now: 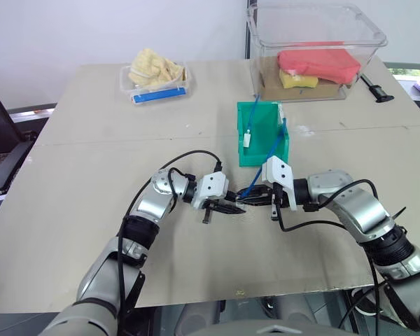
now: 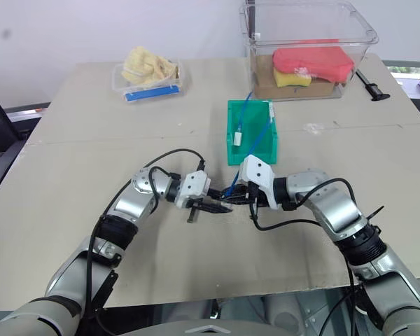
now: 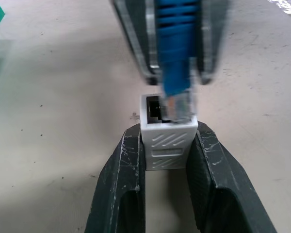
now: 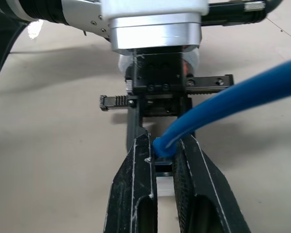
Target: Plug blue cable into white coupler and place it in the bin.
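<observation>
Just above the counter [image 1: 91,210], in front of the green bin [image 1: 255,136], the left claw [image 1: 227,205] pinches the white coupler [image 3: 168,138] while the right claw [image 1: 259,198] pinches the blue cable [image 3: 177,58], its plug at the socket mouth and seemingly not yet seated, so the next move calls for a straight, aligned push.

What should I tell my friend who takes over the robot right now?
Left hand: shut on the coupler, socket facing the plug.
Right hand: shut on the cable near its plug.
Both meet above the table, just in front of the bin. The cable's far end trails into the bin.
Done: both parts picked up, plug tip at the socket mouth.
Left: push the plug fully in, then put the joined pair in the bin.
</observation>
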`<state>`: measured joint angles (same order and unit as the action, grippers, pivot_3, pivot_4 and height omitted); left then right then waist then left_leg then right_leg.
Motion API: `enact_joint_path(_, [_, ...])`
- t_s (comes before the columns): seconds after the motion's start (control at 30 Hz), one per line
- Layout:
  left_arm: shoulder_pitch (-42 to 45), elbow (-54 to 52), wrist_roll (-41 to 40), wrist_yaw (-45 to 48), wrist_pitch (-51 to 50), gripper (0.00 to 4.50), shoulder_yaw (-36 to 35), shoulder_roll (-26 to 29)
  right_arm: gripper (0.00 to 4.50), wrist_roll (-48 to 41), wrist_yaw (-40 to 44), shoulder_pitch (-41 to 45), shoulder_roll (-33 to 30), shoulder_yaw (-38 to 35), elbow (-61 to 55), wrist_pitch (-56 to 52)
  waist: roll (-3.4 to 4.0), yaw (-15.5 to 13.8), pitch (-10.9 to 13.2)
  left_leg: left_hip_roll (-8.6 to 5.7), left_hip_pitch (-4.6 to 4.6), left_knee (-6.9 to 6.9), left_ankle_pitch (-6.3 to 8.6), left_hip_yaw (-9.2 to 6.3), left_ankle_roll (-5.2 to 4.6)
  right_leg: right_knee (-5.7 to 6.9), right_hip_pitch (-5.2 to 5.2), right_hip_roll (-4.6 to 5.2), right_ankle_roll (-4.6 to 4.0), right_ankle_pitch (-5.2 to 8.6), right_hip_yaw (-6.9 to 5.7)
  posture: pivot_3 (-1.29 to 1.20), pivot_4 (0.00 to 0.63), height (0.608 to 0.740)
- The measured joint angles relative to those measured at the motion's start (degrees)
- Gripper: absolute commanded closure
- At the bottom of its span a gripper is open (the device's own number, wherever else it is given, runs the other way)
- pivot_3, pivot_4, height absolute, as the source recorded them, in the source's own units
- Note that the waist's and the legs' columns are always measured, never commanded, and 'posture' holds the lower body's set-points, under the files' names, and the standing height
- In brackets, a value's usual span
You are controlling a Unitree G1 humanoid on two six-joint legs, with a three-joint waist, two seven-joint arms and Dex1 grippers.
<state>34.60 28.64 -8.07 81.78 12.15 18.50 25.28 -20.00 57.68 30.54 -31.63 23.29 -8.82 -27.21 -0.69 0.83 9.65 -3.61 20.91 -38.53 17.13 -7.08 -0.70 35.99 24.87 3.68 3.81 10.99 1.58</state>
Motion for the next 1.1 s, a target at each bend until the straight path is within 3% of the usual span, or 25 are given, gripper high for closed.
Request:
enact_joint_path(0.37, [0.0, -0.01, -0.01, 0.56, 0.0, 3.95, 0.05, -0.09, 4.5, 2.07, 2.96, 1.19, 0.0, 0.4, 0.33, -0.58, 0.01, 0.01, -0.01, 0.0, 0.0, 0.0, 0.0, 0.01, 0.0, 0.0, 0.0, 0.0, 0.0, 0.0, 0.0, 0.0, 0.15, 0.74])
enact_joint_path(0.73, [-0.88, -0.61, 0.94, -0.33, -1.22, 3.95, 0.07, -0.05, 4.5, 9.59, 2.92, 5.54, -0.01, 7.09, -2.41, -6.91, 0.02, 0.14, -0.9, -0.02, -0.18, 0.02, 0.0, -0.01, 0.0, 0.03, -0.11, -0.04, 0.0, 0.0, 0.01, 0.0, 0.15, 0.74])
enact_joint_path(0.9, [-2.24, -3.13, 0.9, -0.83, -4.49, 3.95, -0.38, 0.34, 4.5, 9.05, 2.67, 3.33, 1.79, 4.87, -1.84, -6.46, -0.07, 0.17, -1.21, 0.0, -0.2, 0.03, 0.01, -0.03, 0.0, 0.02, -0.13, -0.07, -0.01, 0.01, 0.01, 0.0, 0.15, 0.74])
enact_joint_path(0.93, [-2.52, -3.64, 0.59, -0.83, -5.53, 2.94, -0.43, 0.45, 4.5, 8.52, 2.53, 2.88, 2.14, 4.18, -1.7, -6.22, -0.06, 0.21, -1.21, 0.01, -0.2, 0.03, 0.01, -0.02, 0.0, 0.03, -0.12, -0.07, 0.0, 0.01, 0.02, 0.0, 0.15, 0.74])
enact_joint_path(1.07, [-7.95, -13.92, -4.78, -3.43, -15.85, 1.28, -3.66, 1.38, 4.5, 2.57, 1.15, -2.47, 3.81, -3.07, -2.23, -8.09, -0.03, 0.26, -1.14, 0.11, -0.13, 0.03, 0.01, -0.05, 0.0, 0.03, -0.08, -0.03, 0.0, 0.0, 0.04, 0.0, 0.15, 0.74])
enact_joint_path(1.1, [-9.6, -16.7, -5.81, -4.39, -17.93, 1.28, -4.84, 2.23, 4.5, 1.05, 0.65, -3.42, 3.74, -5.02, -2.96, -9.11, -0.01, 0.29, -1.11, 0.11, -0.12, 0.03, 0.01, -0.04, 0.0, 0.04, -0.07, -0.03, 0.0, 0.0, 0.06, 0.0, 0.15, 0.74])
